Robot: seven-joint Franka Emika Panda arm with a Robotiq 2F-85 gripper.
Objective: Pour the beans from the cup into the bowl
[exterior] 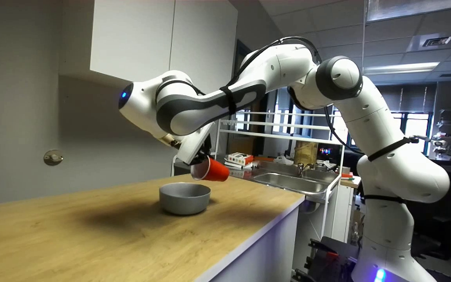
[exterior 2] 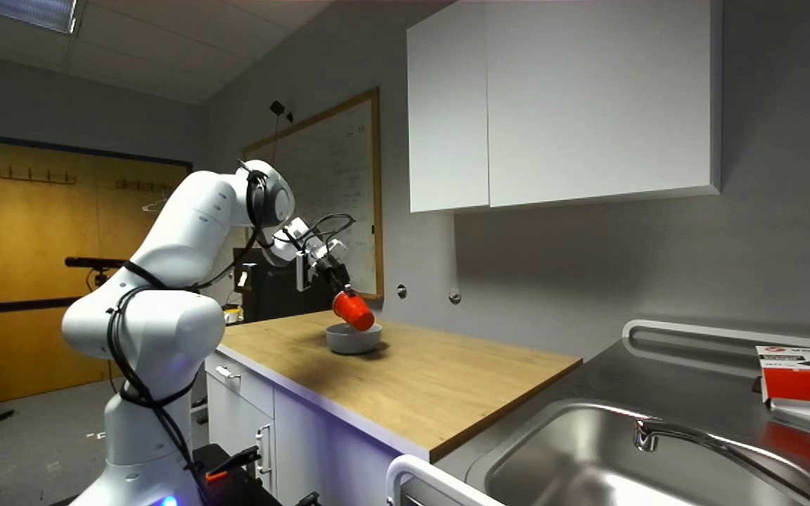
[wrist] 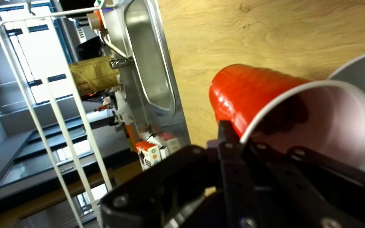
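My gripper point(exterior: 204, 156) is shut on the wall of the red cup point(exterior: 218, 170) near its rim, with one finger inside and one outside. The cup is held in the air, tilted far onto its side, above and beside the grey bowl point(exterior: 184, 203). In an exterior view the cup point(exterior 2: 354, 311) overlaps the bowl point(exterior 2: 350, 343) behind it. In the wrist view the cup point(wrist: 249, 91) shows its pale inside with a dark mass deep in it, probably the beans. The bowl point(wrist: 353, 68) is partly hidden behind the cup there. The bowl's inside bottom is hidden in both exterior views.
The bowl stands on a wooden countertop point(exterior: 92, 231). A metal sink point(exterior 2: 574, 457) with a faucet point(exterior 2: 700, 439) adjoins it. A white rail frame point(exterior: 329, 188) stands at the sink. A red and white box point(exterior 2: 806, 372) lies beyond the sink. Wall cabinets point(exterior 2: 588, 105) hang above.
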